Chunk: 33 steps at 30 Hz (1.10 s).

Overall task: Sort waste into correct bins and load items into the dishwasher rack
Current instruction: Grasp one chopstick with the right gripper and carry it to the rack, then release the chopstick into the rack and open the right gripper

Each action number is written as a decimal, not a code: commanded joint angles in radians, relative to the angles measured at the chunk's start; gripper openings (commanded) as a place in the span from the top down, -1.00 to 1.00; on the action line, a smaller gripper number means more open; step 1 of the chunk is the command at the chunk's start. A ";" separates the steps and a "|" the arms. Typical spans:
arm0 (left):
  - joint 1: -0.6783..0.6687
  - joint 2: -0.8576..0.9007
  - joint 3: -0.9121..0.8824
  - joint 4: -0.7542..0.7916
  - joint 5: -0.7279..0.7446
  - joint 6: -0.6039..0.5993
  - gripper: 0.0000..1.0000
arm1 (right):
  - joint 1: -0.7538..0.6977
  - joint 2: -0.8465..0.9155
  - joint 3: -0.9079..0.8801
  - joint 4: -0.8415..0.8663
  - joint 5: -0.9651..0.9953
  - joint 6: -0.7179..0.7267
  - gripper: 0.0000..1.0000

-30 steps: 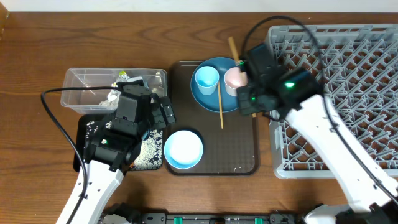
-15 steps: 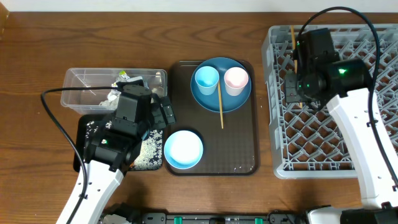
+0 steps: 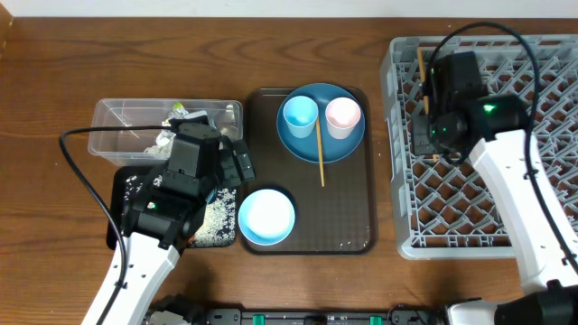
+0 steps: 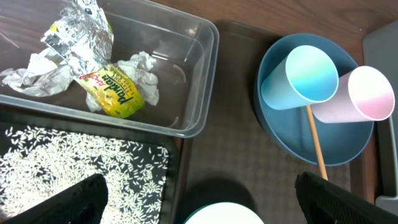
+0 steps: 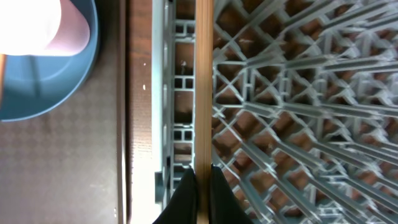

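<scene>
At the far left of the worktop sat a clear tub holding a crumpled white tissue and a yellow-green wrapper, with a piece of torn silver foil beside them. Directly in front of it, touching its near wall, lay a shallow black tray scattered with loose white rice. The left jaws hung above the seam between these 2 bins, spread wide apart and holding nothing. Next came the dark brown serving tray, just beside the bins. A pale blue bowl stood upright in its near left corner. At its far end rested the dark blue plate, carrying a light blue cup and a pink cup side by side, both mouth up. 1 chopstick lay across the plate's near rim, between the 2 cups and reaching onto the tray. Furthest right stood the grey dishwasher rack. The right jaws were pressed together on the second chopstick, which ran lengthwise along the rack's left wall, over its outermost row of cells. Whether the stick touched the rack could not be told.
</scene>
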 commanded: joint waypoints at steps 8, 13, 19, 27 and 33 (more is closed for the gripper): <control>0.005 0.001 0.016 -0.003 -0.012 0.017 -0.97 | -0.008 0.000 -0.246 0.225 -0.031 -0.009 0.97; 0.005 0.001 0.016 -0.003 -0.012 0.017 -0.96 | -0.008 0.000 -0.326 0.315 -0.031 -0.010 0.97; 0.005 0.001 0.016 -0.003 -0.012 0.017 -0.96 | -0.008 0.000 -0.335 0.332 -0.031 -0.010 0.93; 0.005 0.001 0.016 -0.003 -0.012 0.017 -0.96 | -0.008 0.000 -0.335 0.331 -0.031 -0.010 0.14; 0.005 0.001 0.016 -0.003 -0.012 0.017 -0.97 | -0.008 -0.006 -0.295 0.304 -0.031 -0.014 0.11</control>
